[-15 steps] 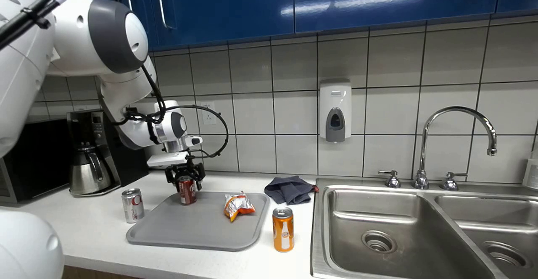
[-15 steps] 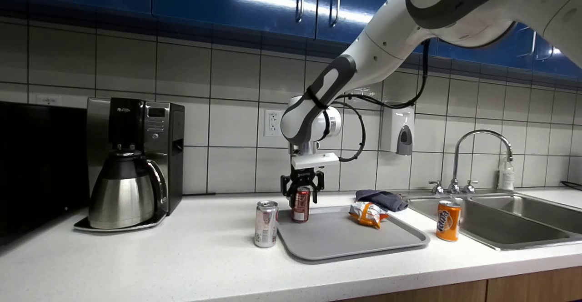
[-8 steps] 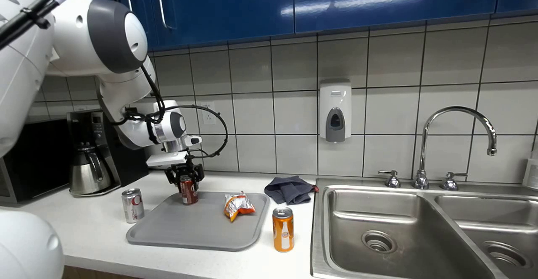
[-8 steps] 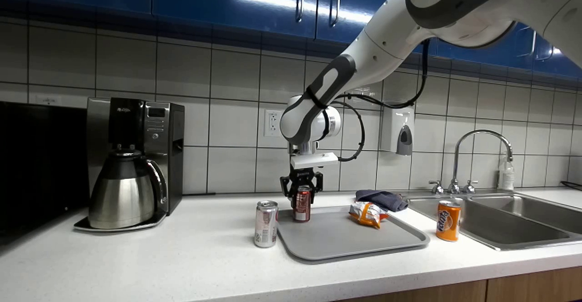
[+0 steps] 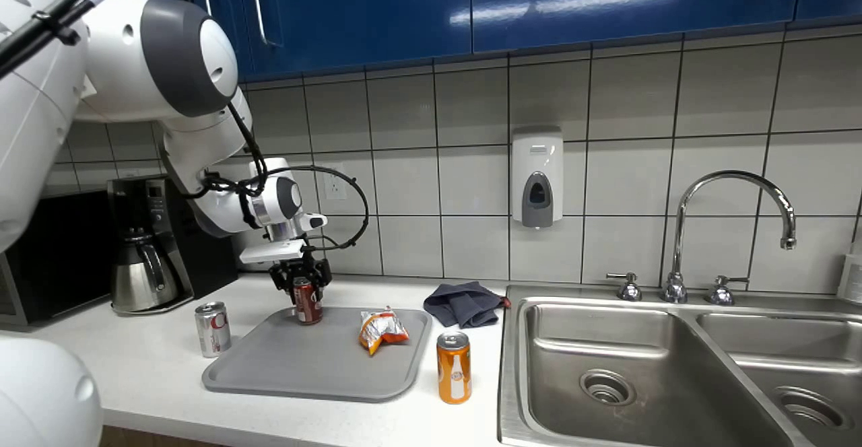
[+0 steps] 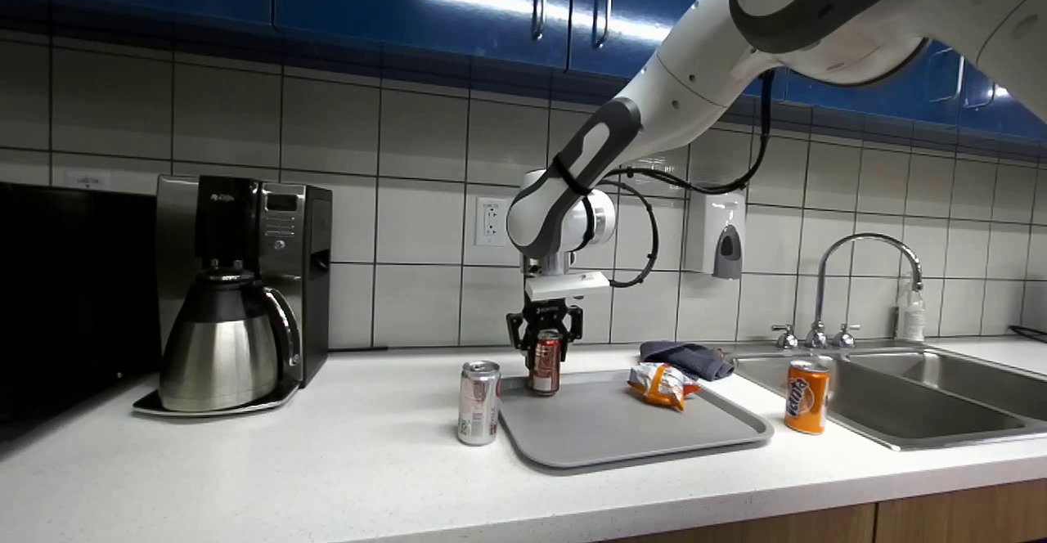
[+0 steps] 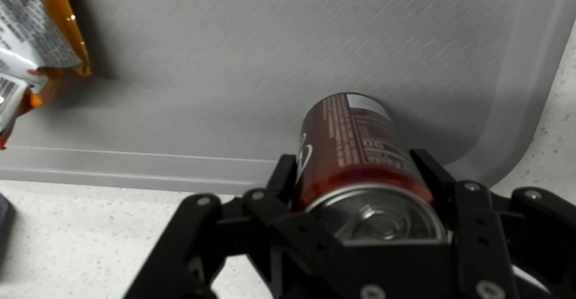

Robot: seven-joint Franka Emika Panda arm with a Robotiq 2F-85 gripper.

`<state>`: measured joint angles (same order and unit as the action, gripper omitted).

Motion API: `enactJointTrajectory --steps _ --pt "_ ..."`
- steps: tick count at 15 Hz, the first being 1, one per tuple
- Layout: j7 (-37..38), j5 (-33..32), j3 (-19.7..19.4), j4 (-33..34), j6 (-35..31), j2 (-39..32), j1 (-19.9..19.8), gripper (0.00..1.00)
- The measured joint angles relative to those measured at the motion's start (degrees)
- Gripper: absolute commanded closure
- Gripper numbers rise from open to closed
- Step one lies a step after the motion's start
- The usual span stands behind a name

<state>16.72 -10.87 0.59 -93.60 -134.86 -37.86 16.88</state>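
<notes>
My gripper (image 7: 352, 156) is shut on a dark red soda can (image 7: 346, 130), its black fingers (image 7: 284, 169) pressed to either side near the can's top. Part of the lid is hidden by the gripper body in the wrist view. In both exterior views the red can (image 5: 308, 307) stands nearly upright beneath the gripper (image 6: 546, 355), over the back corner of a grey tray (image 5: 316, 366). Whether its base touches the tray is hard to tell. An orange and silver snack bag (image 6: 661, 385) lies on the tray, apart from the can.
A silver can (image 6: 478, 404) stands on the counter beside the tray, and an orange can (image 5: 454, 369) on the opposite side. Behind lies a dark cloth (image 5: 465, 304), near the steel sink (image 5: 510, 380). A coffee maker (image 6: 229, 347) stands against the wall.
The gripper's jaws have closed on the red can. Gripper and can have since shifted slightly right and up in the exterior views. The tray, bag and other cans have stayed put.
</notes>
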Motion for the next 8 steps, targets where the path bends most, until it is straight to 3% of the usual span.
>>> enactJointTrajectory --steps 8 --pt "0.02 0.11 -2.03 4.37 -0.10 -0.48 -1.10 0.59"
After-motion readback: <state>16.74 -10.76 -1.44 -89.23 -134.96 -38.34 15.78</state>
